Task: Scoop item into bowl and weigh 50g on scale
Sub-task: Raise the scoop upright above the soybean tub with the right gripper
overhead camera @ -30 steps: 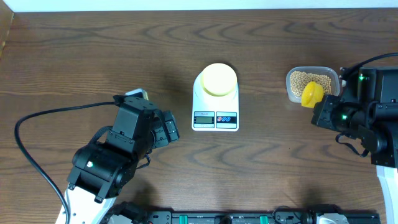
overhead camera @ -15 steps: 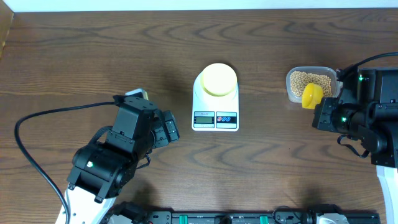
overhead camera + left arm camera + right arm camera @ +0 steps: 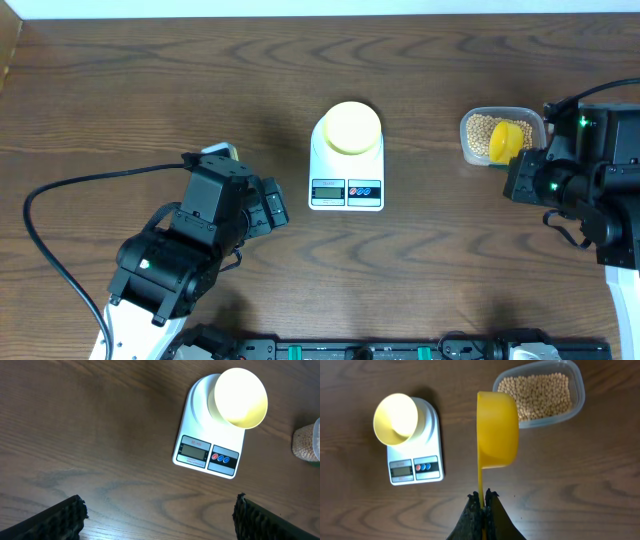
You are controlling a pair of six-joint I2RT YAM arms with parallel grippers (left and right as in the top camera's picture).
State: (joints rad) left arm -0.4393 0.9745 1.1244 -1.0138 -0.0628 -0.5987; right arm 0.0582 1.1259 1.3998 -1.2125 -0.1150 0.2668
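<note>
The pale yellow bowl stands on the white scale at mid-table. Tan beans fill a clear tub to the right. My right gripper is shut on the thin handle of a bright yellow scoop, whose cup is turned on its side at the tub's near edge. My left gripper is open and holds nothing, high over bare wood left of the scale.
A black cable loops across the table's left side from the left arm. A black rail runs along the front edge. The table's far edge meets a white surface.
The right gripper has shifted the scoop slightly up and toward the tub, so its cup now overlaps the tub's edge. The left arm has not moved.
</note>
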